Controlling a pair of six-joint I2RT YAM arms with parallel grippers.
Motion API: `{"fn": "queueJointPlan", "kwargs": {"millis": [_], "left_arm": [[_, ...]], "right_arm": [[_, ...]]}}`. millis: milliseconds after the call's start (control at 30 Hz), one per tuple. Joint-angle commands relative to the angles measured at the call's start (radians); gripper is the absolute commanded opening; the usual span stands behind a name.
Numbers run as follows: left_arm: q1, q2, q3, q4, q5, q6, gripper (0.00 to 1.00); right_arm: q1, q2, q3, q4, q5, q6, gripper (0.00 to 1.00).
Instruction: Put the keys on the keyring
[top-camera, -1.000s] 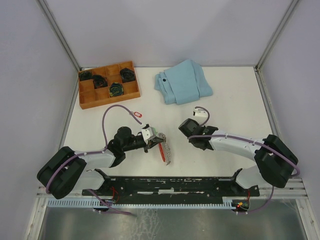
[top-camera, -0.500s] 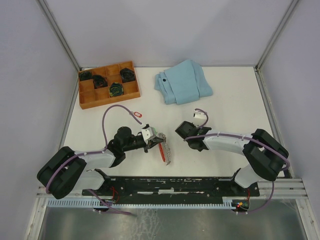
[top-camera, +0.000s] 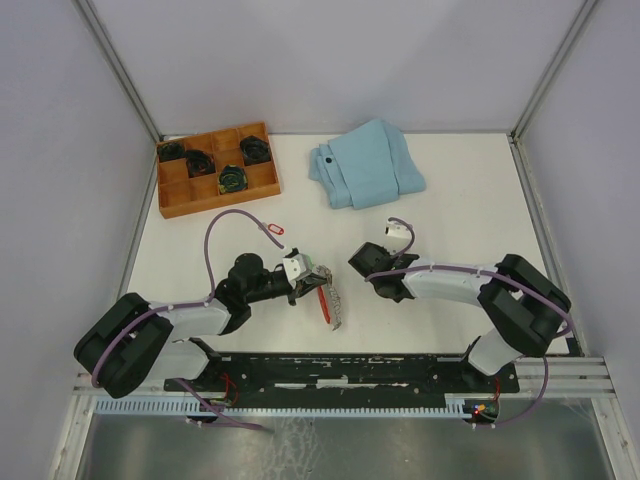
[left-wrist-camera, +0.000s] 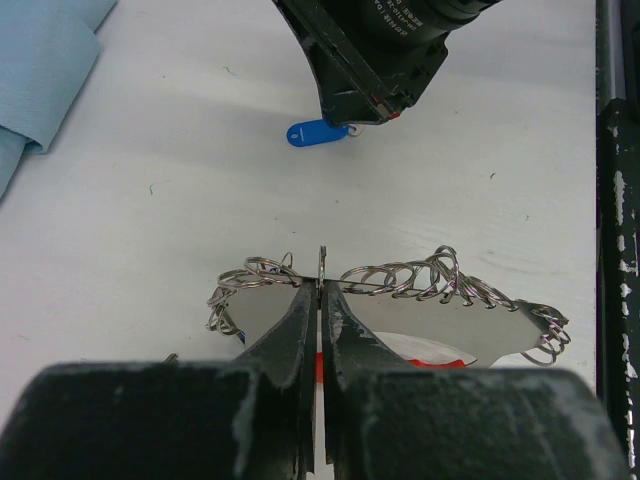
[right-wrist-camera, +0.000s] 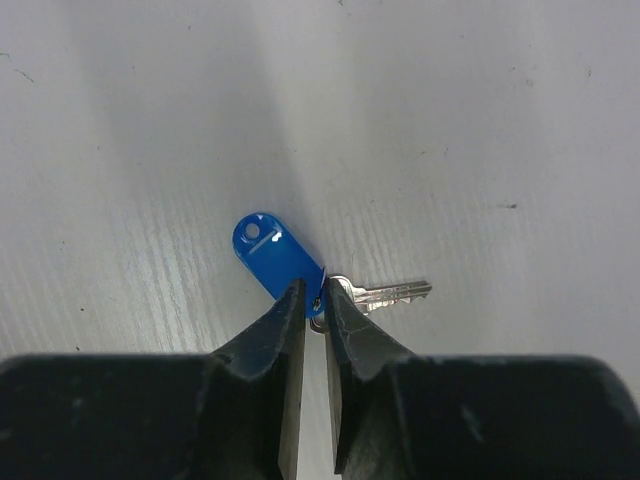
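The right gripper (right-wrist-camera: 313, 290) covers where the blue tag (right-wrist-camera: 272, 252) meets its key (right-wrist-camera: 388, 293); the red strip (left-wrist-camera: 445, 358) of the keyring (left-wrist-camera: 400, 277) shows plainly below the left gripper (left-wrist-camera: 320, 293).

Robotics laboratory test cell, as it reaches me through my remote cameras. A white counter (top-camera: 470, 200) is boxed in by plain grey panels (top-camera: 330, 60) held in aluminium framing (top-camera: 120, 70). The left arm (top-camera: 190, 318) and the right arm (top-camera: 455, 283) are bolted to a black mounting rail (top-camera: 340, 368) on aluminium extrusion (top-camera: 585, 378) at the near edge. Purple cables (top-camera: 209, 238) loop along both arms.
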Motion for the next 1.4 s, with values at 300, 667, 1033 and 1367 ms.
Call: {"fn": "queueJointPlan", "kwargs": {"millis": [300, 667, 1033, 1367], "left_arm": [[0.005, -0.011, 0.022, 0.072, 0.029, 0.006, 0.03], [0.005, -0.010, 0.022, 0.070, 0.029, 0.008, 0.03], [0.005, -0.025, 0.035, 0.035, 0.038, 0.029, 0.03], [0.004, 0.033, 0.080, 0.043, 0.106, 0.064, 0.03]], "right_arm": [[0.004, 0.025, 0.028, -0.009, 0.022, 0.035, 0.15], [0.005, -0.021, 0.015, -0.023, 0.012, 0.004, 0.03], [0.005, -0.235, 0.010, 0.047, -0.223, -0.602, 0.01], [-0.008, -0.511, -0.007, 0.011, -0.730, -1.080, 0.01]]}}
